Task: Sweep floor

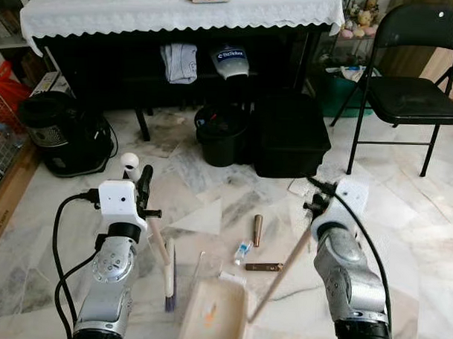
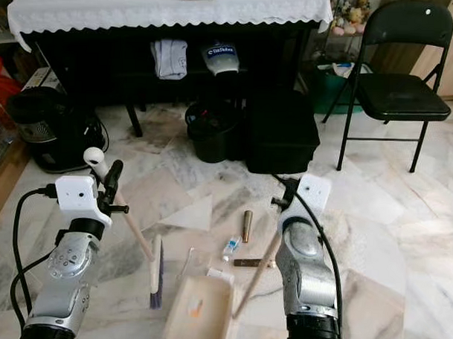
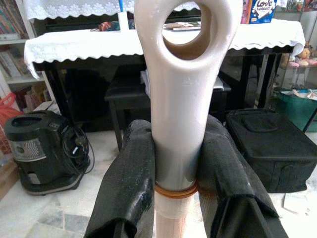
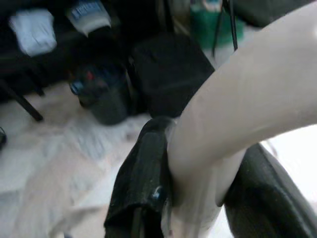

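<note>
On the marble floor [image 1: 403, 220] ahead of me, my left gripper [image 3: 173, 173] is clamped on the white handle of the broom [image 1: 168, 275], whose head rests just left of the dustpan [image 1: 214, 312]. My right gripper [image 4: 198, 198] grips the dustpan's long handle [image 1: 282, 272], beside scattered litter [image 1: 257, 230].

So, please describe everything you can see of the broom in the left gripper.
The broom has a pale wooden handle with a white plastic cap at the top, which has a hanging hole. A thin orange ring sits where the cap meets the wood. The left gripper is shut on the cap, one black finger on each side. The handle slants down from the gripper towards the robot's right. The head is narrow and whitish, with dark bluish bristles resting on the marble floor, just left of the cream dustpan.
</note>
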Controlling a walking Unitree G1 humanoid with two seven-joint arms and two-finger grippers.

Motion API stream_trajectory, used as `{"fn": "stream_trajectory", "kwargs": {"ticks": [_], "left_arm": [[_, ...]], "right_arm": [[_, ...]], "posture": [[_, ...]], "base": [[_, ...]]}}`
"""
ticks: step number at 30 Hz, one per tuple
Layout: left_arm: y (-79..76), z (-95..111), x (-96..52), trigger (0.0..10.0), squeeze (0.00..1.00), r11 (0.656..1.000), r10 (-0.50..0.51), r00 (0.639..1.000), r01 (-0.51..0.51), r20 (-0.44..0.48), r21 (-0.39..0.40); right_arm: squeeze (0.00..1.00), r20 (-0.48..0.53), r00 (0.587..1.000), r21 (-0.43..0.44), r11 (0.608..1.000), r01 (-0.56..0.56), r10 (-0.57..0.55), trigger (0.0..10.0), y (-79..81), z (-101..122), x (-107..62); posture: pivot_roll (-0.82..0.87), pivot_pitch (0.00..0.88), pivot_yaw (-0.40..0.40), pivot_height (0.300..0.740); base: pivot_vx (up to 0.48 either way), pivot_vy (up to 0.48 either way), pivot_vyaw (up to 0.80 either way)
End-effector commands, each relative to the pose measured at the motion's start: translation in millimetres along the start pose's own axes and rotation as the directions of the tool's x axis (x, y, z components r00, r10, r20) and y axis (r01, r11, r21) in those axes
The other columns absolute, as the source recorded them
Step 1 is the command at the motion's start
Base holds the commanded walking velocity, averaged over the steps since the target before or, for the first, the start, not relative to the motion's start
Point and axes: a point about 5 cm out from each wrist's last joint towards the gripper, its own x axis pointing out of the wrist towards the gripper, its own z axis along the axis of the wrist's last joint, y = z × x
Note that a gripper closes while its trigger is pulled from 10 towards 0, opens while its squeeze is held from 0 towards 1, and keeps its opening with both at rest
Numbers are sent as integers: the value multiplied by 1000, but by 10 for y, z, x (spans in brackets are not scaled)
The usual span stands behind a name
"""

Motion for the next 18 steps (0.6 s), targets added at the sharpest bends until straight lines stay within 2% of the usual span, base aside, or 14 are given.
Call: {"fn": "stream_trajectory", "kwargs": {"ticks": [1, 6, 13, 18], "left_arm": [[9, 55, 33, 10000, 0, 1000, 4, 999, -4, 32, 13], [7, 55, 34, 10000, 0, 1000, 8, 999, -8, 34, 11], [9, 54, 34, 10000, 0, 1000, 11, 999, -12, 33, 11], [-8, 43, 21, 10000, 0, 1000, 9, 1000, -9, 26, 7]], "right_arm": [[0, 90, 996, -27, 1000, 5, -3, 10000, 14, 173, -21], [0, 182, 983, -71, 997, 3, 10, 10000, 37, 259, -54], [0, 210, 978, -104, 995, 8, 14, 10000, 37, 258, -71], [0, 199, 980, -144, 989, 42, -13, 10000, -24, 181, -85]], "posture": [[59, 110, 36, 740], [57, 111, 36, 740], [57, 112, 36, 740], [54, 116, 35, 740]], "base": [[0, 0, 0], [0, 0, 0], [0, 0, 0], [0, 0, 0]]}}
